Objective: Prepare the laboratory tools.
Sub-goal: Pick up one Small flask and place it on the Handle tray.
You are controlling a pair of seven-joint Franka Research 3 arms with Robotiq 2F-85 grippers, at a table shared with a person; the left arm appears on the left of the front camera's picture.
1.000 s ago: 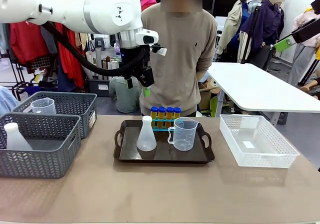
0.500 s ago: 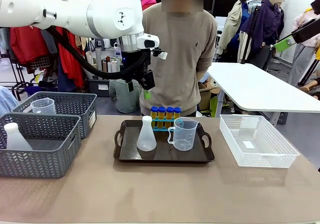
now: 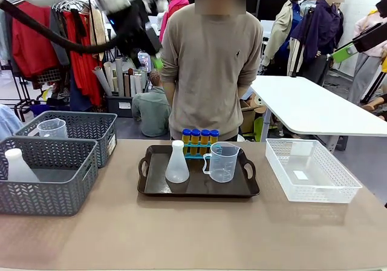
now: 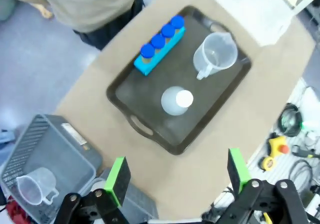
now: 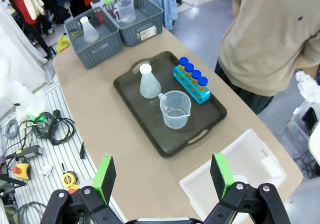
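On the black handled tray (image 3: 198, 189) at table centre stand the clear plastic measuring beaker (image 3: 222, 161), white conical flask (image 3: 177, 163) to its left, and blue-capped tube rack (image 3: 199, 144) behind. The left gripper (image 4: 176, 176) and right gripper (image 5: 163, 179) hang spread, high above.

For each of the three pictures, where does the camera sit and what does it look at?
Front: at table edge, facing the person across the black tray; left arm raised.
Left wrist: high above, looking down on the tray; open left gripper below.
Right wrist: high, looking down; open right gripper below.
All share the blue rack.
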